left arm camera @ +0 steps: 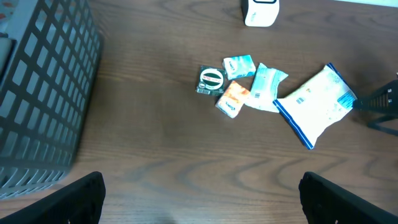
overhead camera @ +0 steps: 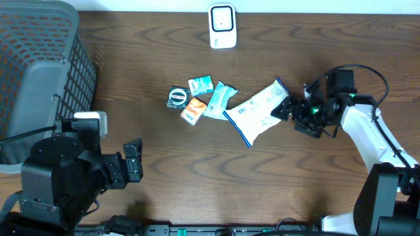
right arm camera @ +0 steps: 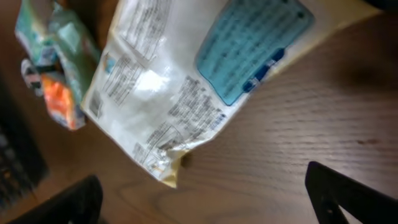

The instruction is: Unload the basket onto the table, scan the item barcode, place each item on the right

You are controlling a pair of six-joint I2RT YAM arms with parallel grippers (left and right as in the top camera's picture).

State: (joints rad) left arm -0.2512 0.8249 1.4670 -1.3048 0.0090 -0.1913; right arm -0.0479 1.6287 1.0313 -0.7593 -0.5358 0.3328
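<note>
A white pouch with a blue edge (overhead camera: 259, 111) lies flat on the wooden table, printed side up in the right wrist view (right arm camera: 180, 81). My right gripper (overhead camera: 287, 109) is at the pouch's right end, jaws open wide (right arm camera: 205, 199); only the pouch's near corner reaches toward the gap, and nothing is gripped. The white scanner (overhead camera: 222, 26) stands at the table's far edge, apart from the pouch. At the lower left my left gripper (overhead camera: 134, 161) is open over bare wood (left arm camera: 202, 199), far from every item.
Left of the pouch lie two teal packets (overhead camera: 219, 99), an orange packet (overhead camera: 193, 110) and a dark round-labelled item (overhead camera: 178, 97). A grey mesh basket (overhead camera: 39, 72) fills the far left corner.
</note>
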